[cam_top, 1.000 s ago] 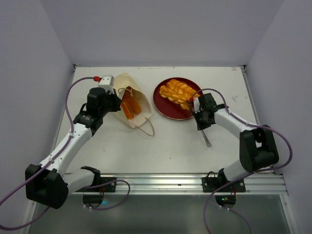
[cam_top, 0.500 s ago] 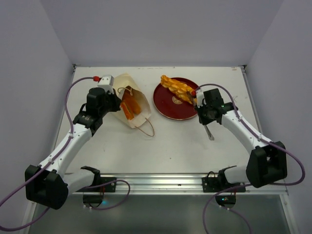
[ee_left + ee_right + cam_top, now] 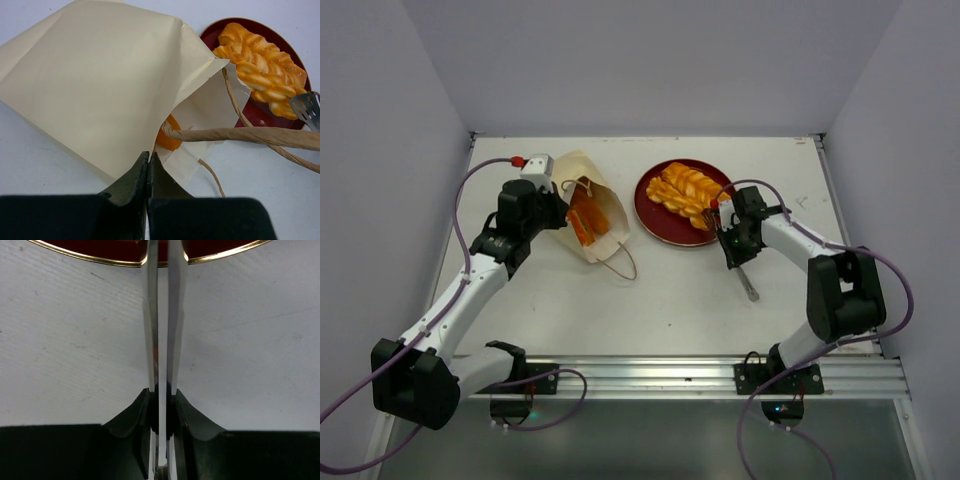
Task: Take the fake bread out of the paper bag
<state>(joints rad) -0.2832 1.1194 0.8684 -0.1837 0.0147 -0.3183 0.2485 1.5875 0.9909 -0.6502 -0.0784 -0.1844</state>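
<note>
The cream paper bag [image 3: 588, 215] lies on its side with its mouth toward the plate. My left gripper [image 3: 552, 212] is shut on the bag's edge [image 3: 100, 85], jaws pressed together at the paper [image 3: 149, 156]. An orange piece of fake bread [image 3: 586, 222] shows inside the mouth [image 3: 167, 141]. A long orange braided roll [image 3: 682, 192] lies on the red plate [image 3: 655, 215]. My right gripper [image 3: 735, 240] is shut on metal tongs [image 3: 162, 315], whose tips reach the plate's rim [image 3: 100, 247] beside the roll [image 3: 260, 67].
One of the bag's brown cord handles [image 3: 620, 262] trails onto the table toward me. The tongs' rear end [image 3: 748, 288] sticks out behind the right gripper. White walls close in the table at the back and both sides.
Half a second ago the roll hung off the plate's far left rim in the tongs; now it lies across the plate again. The right gripper has moved back toward me. The left arm is still.
</note>
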